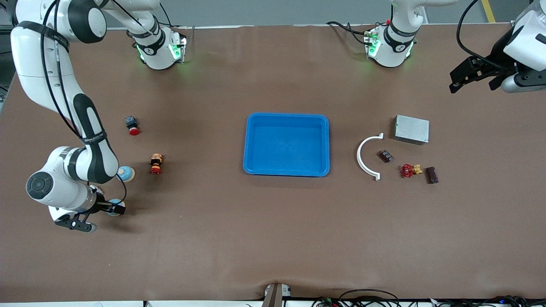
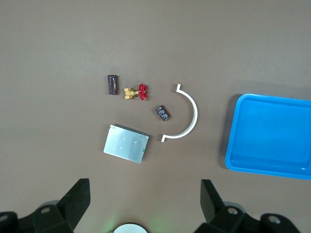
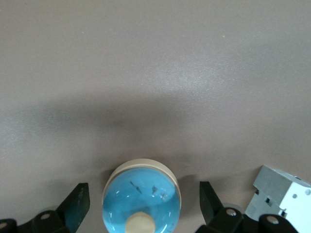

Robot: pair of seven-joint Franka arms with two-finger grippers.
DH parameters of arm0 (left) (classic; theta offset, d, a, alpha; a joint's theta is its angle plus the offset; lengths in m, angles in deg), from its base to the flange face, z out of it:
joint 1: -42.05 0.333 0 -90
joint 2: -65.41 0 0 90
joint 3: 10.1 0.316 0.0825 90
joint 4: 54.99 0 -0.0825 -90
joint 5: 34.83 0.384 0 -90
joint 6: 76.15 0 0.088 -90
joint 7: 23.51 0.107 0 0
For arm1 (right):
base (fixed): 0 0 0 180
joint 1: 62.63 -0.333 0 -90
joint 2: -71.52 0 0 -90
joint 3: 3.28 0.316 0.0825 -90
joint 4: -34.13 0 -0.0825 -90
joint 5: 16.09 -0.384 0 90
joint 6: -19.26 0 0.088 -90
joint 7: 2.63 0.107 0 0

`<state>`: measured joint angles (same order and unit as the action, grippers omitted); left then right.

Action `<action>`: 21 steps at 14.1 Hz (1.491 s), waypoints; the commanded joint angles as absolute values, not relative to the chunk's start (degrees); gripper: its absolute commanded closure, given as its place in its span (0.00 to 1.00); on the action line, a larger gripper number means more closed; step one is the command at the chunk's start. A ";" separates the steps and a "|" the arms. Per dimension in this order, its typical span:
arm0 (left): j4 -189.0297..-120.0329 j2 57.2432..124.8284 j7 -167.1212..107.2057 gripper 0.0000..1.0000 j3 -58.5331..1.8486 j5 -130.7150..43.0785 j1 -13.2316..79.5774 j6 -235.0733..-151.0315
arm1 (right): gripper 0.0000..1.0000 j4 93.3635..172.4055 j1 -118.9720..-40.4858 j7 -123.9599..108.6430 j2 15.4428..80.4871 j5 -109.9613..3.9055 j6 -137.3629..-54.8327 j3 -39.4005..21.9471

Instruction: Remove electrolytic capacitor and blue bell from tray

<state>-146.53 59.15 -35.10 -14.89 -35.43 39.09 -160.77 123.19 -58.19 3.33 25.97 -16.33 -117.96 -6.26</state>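
Note:
A blue bell (image 3: 141,194) with a cream base stands on the table between the open fingers of my right gripper (image 3: 143,206), which is low around it without touching. In the front view this bell (image 1: 116,212) shows only partly under the right gripper (image 1: 111,209). A second blue bell (image 1: 126,174) stands close by, farther from the front camera. A small black capacitor (image 1: 386,156) lies beside a white arc (image 1: 363,158); it also shows in the left wrist view (image 2: 162,112). My left gripper (image 1: 472,85) is open and empty, high over the left arm's end of the table (image 2: 144,196).
A blue tray (image 1: 286,115) sits mid-table. Near the capacitor are a metal box (image 1: 411,129), a red-handled brass valve (image 1: 409,170) and a dark brown cylinder (image 1: 432,175). Two red push buttons (image 1: 133,125) (image 1: 156,164) lie toward the right arm's end. A white and grey block (image 3: 282,199) lies beside the right gripper.

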 commanded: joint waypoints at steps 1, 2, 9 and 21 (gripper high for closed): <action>-146.76 58.03 -34.94 0.00 -14.67 -35.44 38.88 -160.18 | 0.00 122.55 -58.06 1.95 27.91 -15.48 -114.10 -5.56; -146.58 57.68 -34.32 0.00 -14.41 -34.75 38.97 -160.09 | 0.00 122.02 -58.15 1.60 28.79 -15.30 -111.03 -5.48; -146.66 56.01 -34.49 0.00 -14.32 -34.74 39.06 -157.19 | 0.00 122.28 -58.85 0.02 38.63 -12.06 -95.72 -5.39; -146.93 56.27 -29.22 0.00 -14.41 -34.74 41.78 -157.89 | 0.00 137.21 -60.95 -1.66 66.57 -12.93 -84.72 -5.04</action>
<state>-146.53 56.93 -29.14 -14.04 -35.36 41.90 -157.96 131.78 -59.46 -2.00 59.31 -12.86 -84.59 -5.29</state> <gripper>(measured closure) 0.000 0.000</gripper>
